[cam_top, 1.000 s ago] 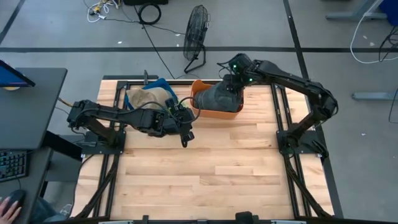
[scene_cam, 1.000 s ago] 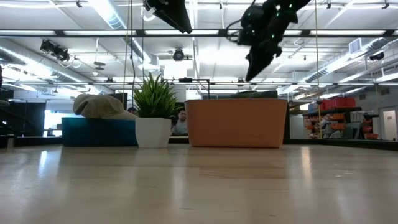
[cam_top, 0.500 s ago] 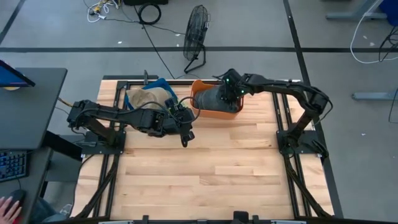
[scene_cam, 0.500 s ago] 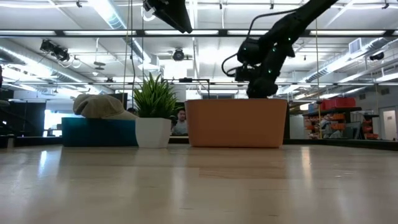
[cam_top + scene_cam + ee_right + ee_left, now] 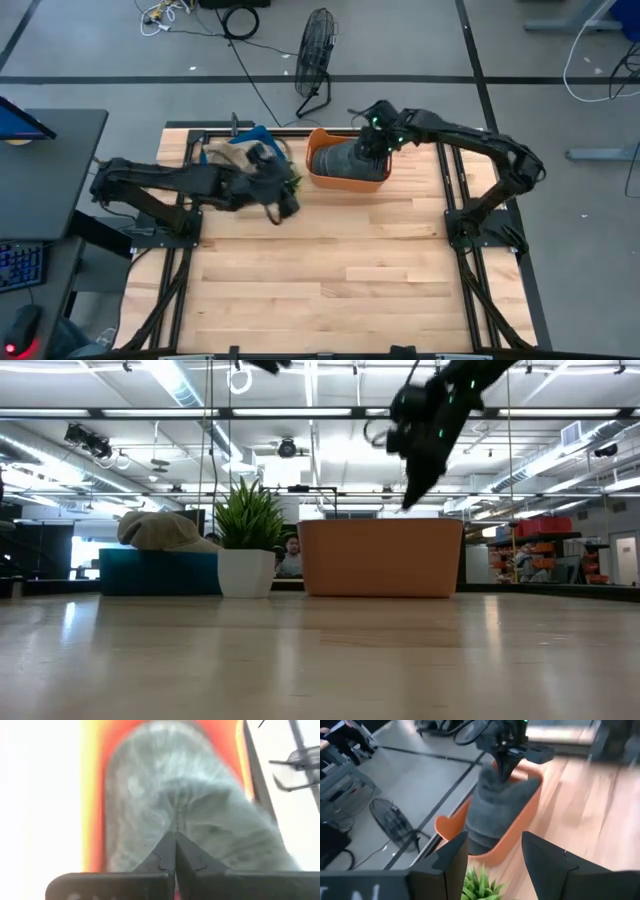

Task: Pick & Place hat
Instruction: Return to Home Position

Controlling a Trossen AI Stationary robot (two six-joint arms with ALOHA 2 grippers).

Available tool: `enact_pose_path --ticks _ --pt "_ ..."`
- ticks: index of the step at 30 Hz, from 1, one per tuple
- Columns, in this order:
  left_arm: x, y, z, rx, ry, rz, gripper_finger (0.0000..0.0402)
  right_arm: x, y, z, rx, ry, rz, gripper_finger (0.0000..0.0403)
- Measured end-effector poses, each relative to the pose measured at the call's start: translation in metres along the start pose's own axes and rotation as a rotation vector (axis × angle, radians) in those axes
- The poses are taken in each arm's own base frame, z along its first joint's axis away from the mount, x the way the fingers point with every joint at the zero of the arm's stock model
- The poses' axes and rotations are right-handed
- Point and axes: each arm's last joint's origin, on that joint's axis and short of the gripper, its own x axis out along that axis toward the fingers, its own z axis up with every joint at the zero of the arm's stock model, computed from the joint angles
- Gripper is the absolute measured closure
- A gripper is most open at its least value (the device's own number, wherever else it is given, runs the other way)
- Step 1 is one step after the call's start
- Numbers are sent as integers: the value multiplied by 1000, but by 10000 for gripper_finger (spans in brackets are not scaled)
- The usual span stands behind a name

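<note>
Left end effector (image 5: 493, 837) hangs above the bench (image 5: 330, 280) at far left, just near of the blue bin (image 5: 160, 572). Its fingers are part open and hold nothing. A tan cap (image 5: 160, 528) sits on top of that blue bin. A small green plant (image 5: 247, 525) in a white pot stands just right of it.

Next right is the orange bin (image 5: 380, 558) at the far middle. The black caps (image 5: 345, 158) are piled inside it, crown up, filling most of it.

The right end effector (image 5: 174, 837) is over that pile with its fingers pressed together. Nothing shows between them. In the low view its tips are just above the bin rim. The left wrist view puts them right at the crown of the pile, and I cannot tell whether they touch it or are just off it.

Judgement: placing looks done, since no black cap lies loose on the bench. The step in hand is adjusting the caps in the orange bin. The retreat after that calls for the right arm to rise straight up clear of the rim without snagging the top cap, then fold back right. The left arm needs to pull back left, clear of the plant and the blue bin.
</note>
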Motion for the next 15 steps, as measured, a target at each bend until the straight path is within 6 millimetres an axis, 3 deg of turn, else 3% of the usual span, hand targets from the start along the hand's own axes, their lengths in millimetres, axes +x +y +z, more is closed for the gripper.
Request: enact_pose_path --ticks 4,8,12,15 --pt "-32 26 6 -70 -64 -32 214 -60 14 14 -26 -118 -26 403" --pt "-59 52 2 -191 -79 -51 214 -109 37 13 -35 -287 -34 403" --pt "-72 68 -18 -249 17 -111 214 -149 61 0 -66 -427 41 403" --pt "-67 66 -42 -274 46 -135 214 -163 73 -15 -93 -494 91 403"
